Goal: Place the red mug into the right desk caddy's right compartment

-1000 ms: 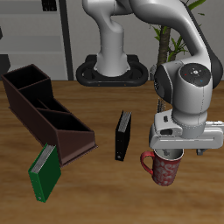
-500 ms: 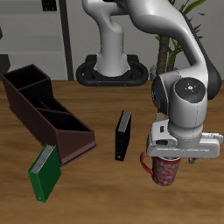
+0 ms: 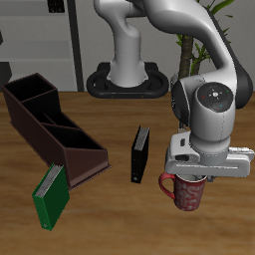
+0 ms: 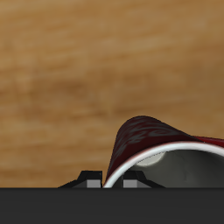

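Mug [image 3: 187, 190] upright, handle toward black book [image 3: 140, 152]

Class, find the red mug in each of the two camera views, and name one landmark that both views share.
Exterior view: the red mug stands near the table's front edge, right under the gripper, beside the black book.
Wrist view: the red mug fills the near foreground, its white inside showing.
Shared landmark: the wooden table.

No readable text anywhere

The red mug [image 3: 187, 191] under the gripper [image 3: 196, 176] bears only a pale speckled pattern; the black book [image 3: 140, 153] beside it and the green book [image 3: 51, 195] farther off show no legible lettering.
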Robot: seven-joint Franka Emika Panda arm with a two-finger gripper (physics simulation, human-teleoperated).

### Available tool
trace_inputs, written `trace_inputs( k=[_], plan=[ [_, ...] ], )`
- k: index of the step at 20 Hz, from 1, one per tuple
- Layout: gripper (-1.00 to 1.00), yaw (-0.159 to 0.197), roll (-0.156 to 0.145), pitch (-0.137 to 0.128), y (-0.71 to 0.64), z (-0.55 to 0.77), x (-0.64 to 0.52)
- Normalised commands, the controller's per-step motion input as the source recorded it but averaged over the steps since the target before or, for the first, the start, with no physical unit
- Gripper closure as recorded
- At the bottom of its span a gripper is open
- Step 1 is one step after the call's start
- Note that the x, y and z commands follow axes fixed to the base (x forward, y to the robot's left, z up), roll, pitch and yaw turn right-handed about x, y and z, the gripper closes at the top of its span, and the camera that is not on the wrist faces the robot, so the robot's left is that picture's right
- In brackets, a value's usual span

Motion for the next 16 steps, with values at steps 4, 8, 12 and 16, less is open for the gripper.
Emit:
trace_inputs(
  k=[4, 8, 12, 16],
  plan=[
    [1.0, -0.006, 0.018, -0.042, 0.03, 0.34, -0.09],
    [1.0, -0.001, 0.013, -0.074, 0.05, 0.59, -0.2],
    [1.0, 0.008, 0.014, -0.062, 0.0, 0.49, -0.2],
    [1.0, 0.005, 0.001, -0.074, -0.09, 0.72, -0.33]
  ],
)
